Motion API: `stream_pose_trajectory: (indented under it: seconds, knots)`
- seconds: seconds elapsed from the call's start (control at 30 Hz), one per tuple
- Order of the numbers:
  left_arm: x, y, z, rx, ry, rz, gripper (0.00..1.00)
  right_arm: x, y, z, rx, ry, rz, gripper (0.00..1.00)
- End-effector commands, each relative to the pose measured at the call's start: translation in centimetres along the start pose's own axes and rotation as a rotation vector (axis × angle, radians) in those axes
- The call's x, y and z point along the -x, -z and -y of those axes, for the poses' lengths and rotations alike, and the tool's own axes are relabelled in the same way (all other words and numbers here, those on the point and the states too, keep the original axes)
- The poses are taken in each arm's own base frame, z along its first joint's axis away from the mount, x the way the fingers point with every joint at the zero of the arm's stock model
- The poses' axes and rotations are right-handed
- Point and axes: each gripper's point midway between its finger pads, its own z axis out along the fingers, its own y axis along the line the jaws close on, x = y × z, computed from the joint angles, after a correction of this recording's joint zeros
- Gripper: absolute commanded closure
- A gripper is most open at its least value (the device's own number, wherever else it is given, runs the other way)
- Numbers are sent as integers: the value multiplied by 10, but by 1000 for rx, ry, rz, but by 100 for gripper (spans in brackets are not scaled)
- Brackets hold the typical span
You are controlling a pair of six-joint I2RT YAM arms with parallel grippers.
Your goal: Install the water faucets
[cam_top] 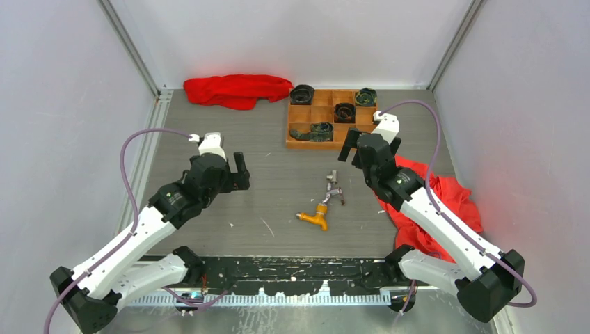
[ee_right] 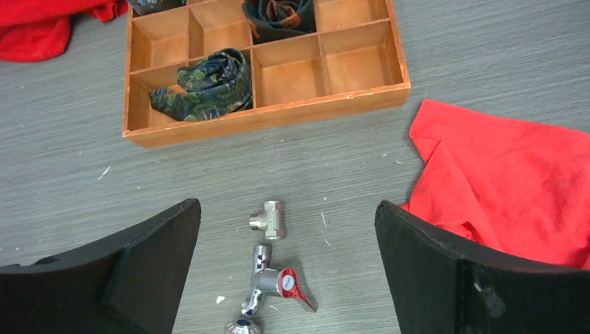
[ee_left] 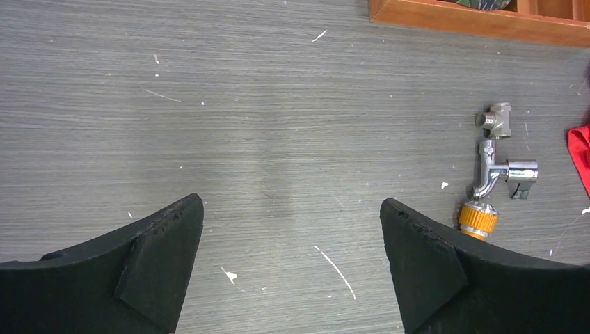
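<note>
The silver faucet [cam_top: 335,194] and the orange-yellow faucet [cam_top: 314,218] lie on the table [cam_top: 278,195] between the arms, with a small silver fitting [ee_right: 270,219] just beyond. The left gripper [ee_left: 292,229] and right gripper [ee_right: 287,229] hover wide open and empty. A wooden tray [ee_right: 264,118] sits farther back.

1. Faucets: two counted. One silver faucet [cam_top: 335,193], one orange faucet [cam_top: 314,218].
2. Tee fitting [cam_top: 333,175]: one, silver.
3. Tray [ee_right: 271,117]: one, wooden, divided into compartments.
4. Rolls [cam_top: 344,111]: four, dark, all in the tray.
5. Red cloths: two counted. One far cloth [cam_top: 236,89], one right cloth [cam_top: 456,198].
6. Arms: two counted. One left arm [cam_top: 139,236], one right arm [cam_top: 445,223].
7. Grippers: two counted. One left gripper [ee_left: 292,202], one right gripper [ee_right: 286,204].
</note>
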Motion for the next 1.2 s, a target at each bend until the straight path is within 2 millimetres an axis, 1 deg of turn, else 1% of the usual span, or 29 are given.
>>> stream_pose_trajectory:
  seconds: [0.0,0.13,0.2,0.33,0.4,0.5,0.53,0.6,0.63,0.7,0.77,0.8,0.83,0.93,1.03,1.1,1.17]
  knots:
    - [20,4,-1,-4,35,93,3,19,3,-1,-8,-77,63,0]
    - [18,6,-1,-11,30,91,3,16,4,0,-4,-89,59,0]
    - [13,8,7,-66,-5,65,2,15,4,0,0,-94,57,0]
    - [2,7,21,-151,-10,25,3,14,4,1,-8,-91,51,0]
    - [-8,5,31,-207,-13,-14,5,9,3,4,-24,-89,43,0]
    - [-34,3,46,-260,-12,-110,6,-3,-1,8,-42,-97,23,0]
    - [-46,3,51,-264,-30,-135,6,-8,-2,10,-44,-83,15,0]
    - [-70,8,65,-305,-50,-195,6,-20,-3,15,-62,-87,-9,0]
    - [-84,10,73,-336,-63,-233,6,-32,-4,15,-51,-89,-39,0]
    - [-109,13,80,-360,-81,-307,6,-66,-6,8,15,-78,-138,0]
    - [-125,12,80,-355,-108,-361,6,-102,-3,-2,101,-31,-270,0]
    - [-127,11,78,-336,-115,-369,6,-119,0,-5,135,-10,-328,0]
    - [-127,9,76,-316,-114,-368,6,-130,2,-6,157,-6,-364,0]
    - [-116,6,73,-280,-83,-319,5,-149,12,-19,245,-71,-399,1]
    - [-103,0,66,-224,-47,-248,3,-156,14,-28,274,-185,-408,6]
    - [-97,-7,51,-132,-14,-206,1,-160,9,-33,253,-267,-416,12]
    - [-93,-13,45,-96,9,-192,1,-163,2,-36,224,-323,-424,15]
